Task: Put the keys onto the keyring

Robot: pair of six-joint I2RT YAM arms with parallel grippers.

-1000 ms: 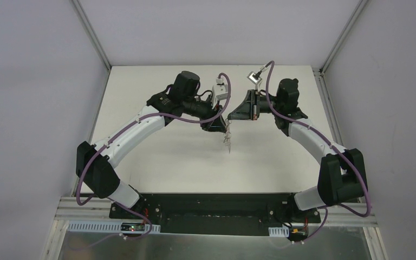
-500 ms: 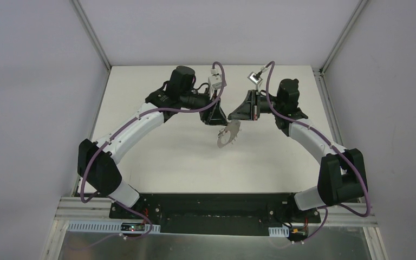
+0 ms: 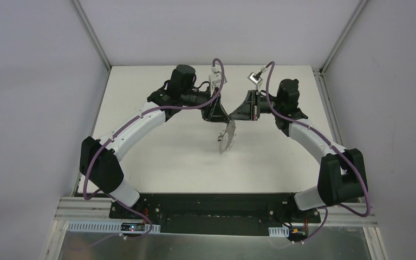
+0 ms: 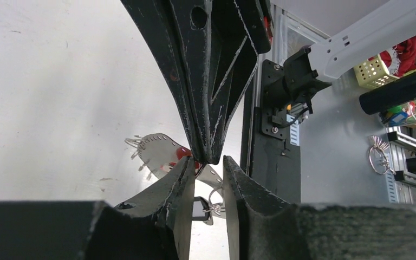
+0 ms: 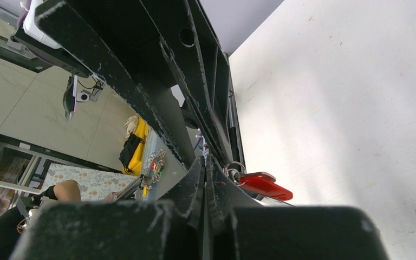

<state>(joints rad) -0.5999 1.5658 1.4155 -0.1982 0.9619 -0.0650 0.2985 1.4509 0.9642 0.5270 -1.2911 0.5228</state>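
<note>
Toward 12 o'clock on the white table [image 3: 157, 157], both arms arch in from the near edge, the left from 7 o'clock and the right from 5 o'clock. Their black wedge-shaped tools meet tip to tip above the surface. The left gripper [image 3: 220, 116] points toward 3 o'clock. Its rough, matte fingers [image 4: 179, 189] stand partly open with a narrow gap, and nothing is clearly clamped between them. The right gripper [image 3: 232, 116] points toward 9 o'clock with its jaws pressed fully together at the upper edge of the keyring [image 3: 226, 139].

From there the keyring hangs clear of the table at 6 o'clock from the tips. It is a thin, flat grey oval, tilted, with small silver wire loops bristling along one edge. The red key [image 5: 265, 186], glossy plastic and oblong, lies just beside the right fingertips. In the left wrist view a dark tag [image 4: 199, 209] and a thin wire ring [image 4: 215, 196] show through the left jaws' gap.
</note>
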